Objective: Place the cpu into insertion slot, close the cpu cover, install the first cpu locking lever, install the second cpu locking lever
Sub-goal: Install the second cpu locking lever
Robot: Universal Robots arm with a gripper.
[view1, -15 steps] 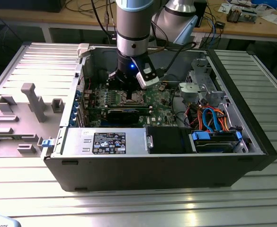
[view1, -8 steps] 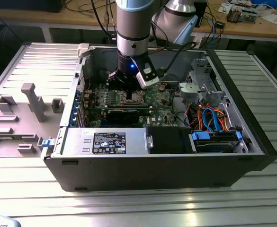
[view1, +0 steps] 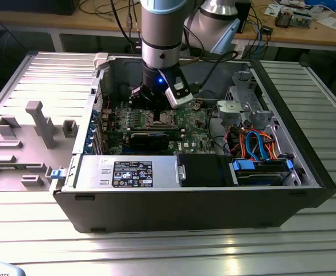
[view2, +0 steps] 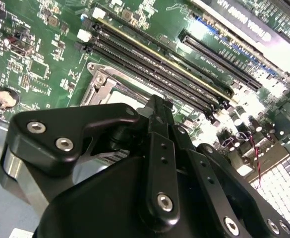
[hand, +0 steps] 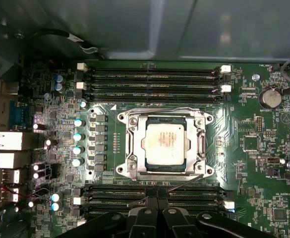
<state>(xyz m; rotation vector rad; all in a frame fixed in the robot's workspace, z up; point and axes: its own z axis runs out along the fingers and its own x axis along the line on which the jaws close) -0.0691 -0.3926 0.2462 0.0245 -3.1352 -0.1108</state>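
Observation:
The cpu [hand: 164, 144], a square chip with a pale metal top, lies flat in the insertion slot [hand: 165, 173] on the green board. The silver cpu cover [hand: 133, 144] lies down around it, framing the chip in its window. A thin wire lever [hand: 184, 182] slants away from the socket's edge on the gripper's side, and its free end reaches the fingertips. My gripper [hand: 157, 199] hovers just off that edge with its two black fingers [view2: 157, 114] pressed together. In the exterior view, the gripper [view1: 156, 104] hangs right above the socket [view1: 162, 119] inside the open computer case.
Long black memory slots [hand: 152, 79] run along both sides of the socket, with a row of capacitors [hand: 78, 141] beside it. A black expansion card [view1: 150, 138], a power supply [view1: 127, 171] and a drive cage with orange cables [view1: 254, 144] also fill the case. Grey fixtures [view1: 38, 123] stand on the table at the exterior view's left.

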